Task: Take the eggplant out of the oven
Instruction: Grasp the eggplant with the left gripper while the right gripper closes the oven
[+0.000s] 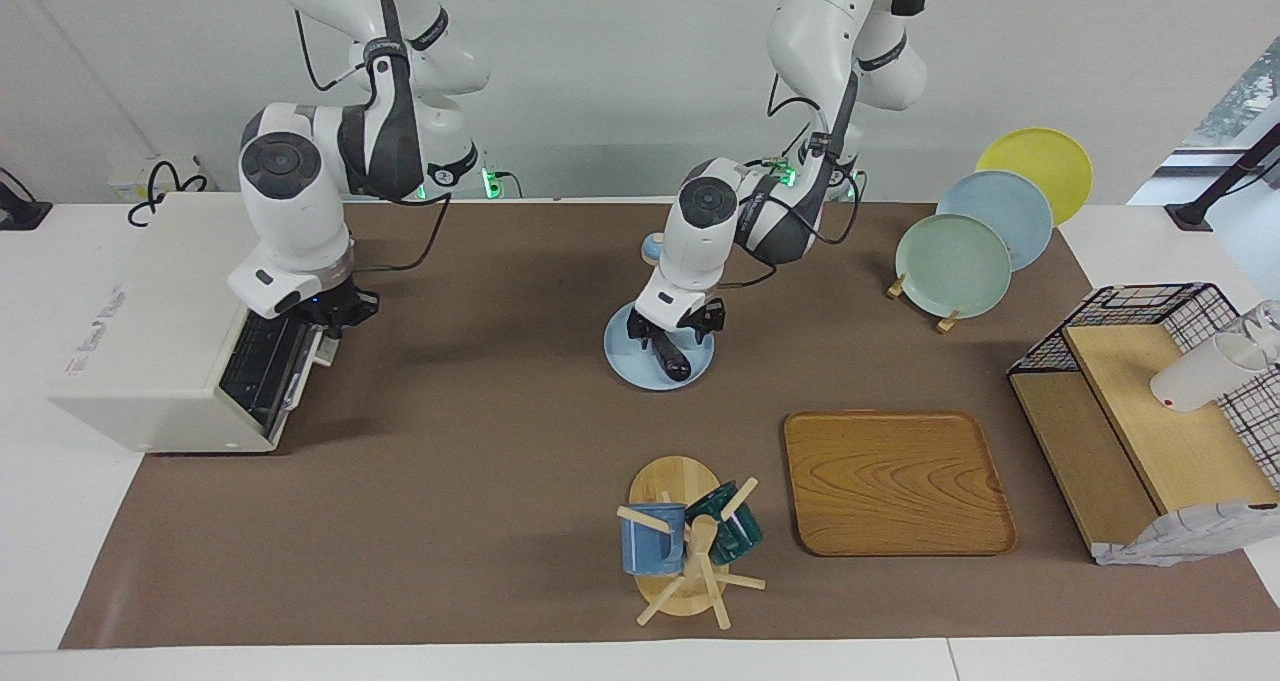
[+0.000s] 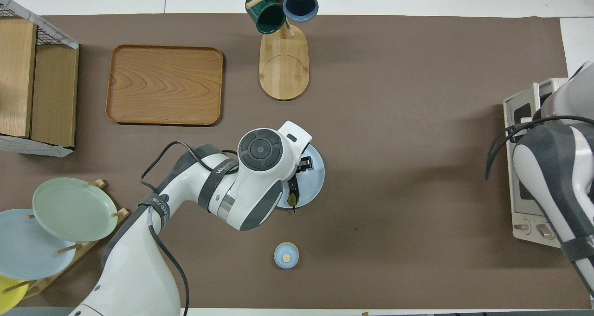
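The dark eggplant [image 1: 675, 359] lies on a light blue plate [image 1: 625, 366] in the middle of the table, its stem end [image 2: 292, 199] pointing toward the robots. My left gripper [image 1: 676, 333] is low over the plate, open, one finger on each side of the eggplant. The white oven [image 1: 150, 341] stands at the right arm's end of the table, and its glass door [image 1: 262, 366] is up, closed or nearly so. My right gripper [image 1: 335, 313] is shut at the door's upper edge by the handle. In the overhead view the right arm covers that gripper and much of the oven [image 2: 526, 200].
A small blue lidded pot [image 2: 286, 255] sits between the plate and the robots. Farther out are a wooden tray [image 1: 895, 481] and a mug tree [image 1: 685, 541] with two mugs. A plate rack [image 1: 955, 266] and a black wire basket shelf [image 1: 1150, 411] stand toward the left arm's end.
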Tool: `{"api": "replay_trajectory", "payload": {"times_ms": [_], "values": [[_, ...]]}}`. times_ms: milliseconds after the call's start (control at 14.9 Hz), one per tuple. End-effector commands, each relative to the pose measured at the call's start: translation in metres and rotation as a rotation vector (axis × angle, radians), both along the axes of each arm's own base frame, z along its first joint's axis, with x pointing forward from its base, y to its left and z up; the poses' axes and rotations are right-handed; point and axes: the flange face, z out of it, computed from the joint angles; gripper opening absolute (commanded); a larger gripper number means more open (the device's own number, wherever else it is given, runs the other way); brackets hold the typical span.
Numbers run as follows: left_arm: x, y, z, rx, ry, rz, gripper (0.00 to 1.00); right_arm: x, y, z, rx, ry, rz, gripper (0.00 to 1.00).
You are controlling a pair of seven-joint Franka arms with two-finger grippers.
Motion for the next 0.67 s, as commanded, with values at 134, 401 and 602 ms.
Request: {"api": "replay_trajectory", "payload": {"times_ms": [134,401,602], "values": [[-0.007,0.003,-0.004,-0.012,-0.011,0.020,0.49,0.007,-0.021,0.049,0.124,0.054,-0.087,0.00],[-0.002,0.007,0.000,-0.008,-0.008,0.028,0.00,0.007,-0.009,0.108,0.187,0.019,-0.094,0.00],[0.019,0.037,0.035,-0.020,-0.021,0.068,0.00,-0.004,-0.005,0.120,0.217,0.032,-0.097,0.46]]}}
